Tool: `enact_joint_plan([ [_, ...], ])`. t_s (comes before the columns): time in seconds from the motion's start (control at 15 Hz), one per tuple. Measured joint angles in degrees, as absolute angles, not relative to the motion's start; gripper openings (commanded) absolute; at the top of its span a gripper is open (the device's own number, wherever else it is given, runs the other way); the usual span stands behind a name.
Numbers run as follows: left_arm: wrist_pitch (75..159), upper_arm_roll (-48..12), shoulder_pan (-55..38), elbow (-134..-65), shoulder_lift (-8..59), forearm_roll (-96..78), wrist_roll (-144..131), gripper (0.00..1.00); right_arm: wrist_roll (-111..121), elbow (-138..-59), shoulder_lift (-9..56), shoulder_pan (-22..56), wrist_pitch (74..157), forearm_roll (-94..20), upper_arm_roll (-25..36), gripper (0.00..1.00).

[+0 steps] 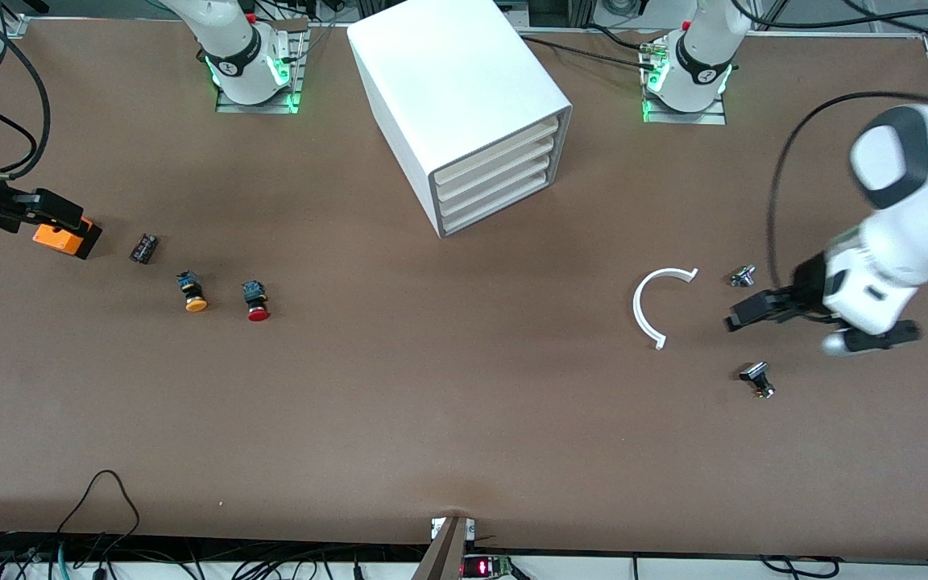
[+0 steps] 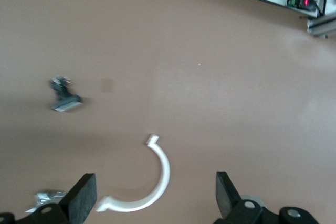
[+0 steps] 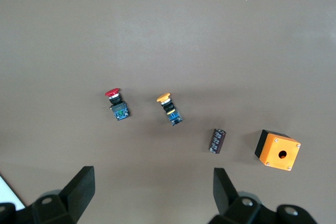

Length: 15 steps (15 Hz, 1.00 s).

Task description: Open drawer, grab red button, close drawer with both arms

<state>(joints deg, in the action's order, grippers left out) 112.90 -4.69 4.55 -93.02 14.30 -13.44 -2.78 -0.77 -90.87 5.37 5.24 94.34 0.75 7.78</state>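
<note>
The drawer (image 1: 493,158) sits shut in its cabinet (image 1: 452,89); both hands (image 2: 152,203) (image 3: 152,198) spread wide.

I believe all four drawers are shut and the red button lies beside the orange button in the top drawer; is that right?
Not quite: the red button lies beside the orange button on the table, not in a drawer, as the front view shows. All four drawers are shut.

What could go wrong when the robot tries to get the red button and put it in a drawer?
1. The red button lies close beside an orange-capped button of the same shape, so the open right gripper, now above the orange box, might take the wrong one.
2. All four drawers of the cabinet are shut and look identical; fingers could slip between the fronts.
3. The open left gripper hangs by the white curved piece and could knock it.
</note>
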Motion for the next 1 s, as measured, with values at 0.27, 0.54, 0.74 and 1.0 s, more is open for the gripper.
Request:
enact_joint_plan([
  [0.27,97.2,1.9,4.7,-84.9,12.0,-12.1,11.4,1.00,-0.7,-91.0,5.4,5.3,94.1,0.7,7.8,1.00],
  [0.54,93.9,2.0,3.7,-83.9,9.9,-4.2,13.4,1.00,-0.7,-91.1,5.4,5.3,93.3,0.7,7.8,1.00],
  [0.74,91.2,1.5,3.1,-84.5,9.2,0.4,13.5,1.00,-0.7,-91.3,5.4,5.3,93.3,0.7,7.8,1.00],
  [1.0,91.8,-0.2,2.3,-88.1,6.3,3.3,13.6,1.00,-0.6,-91.5,5.4,5.3,93.3,0.7,7.7,1.00],
])
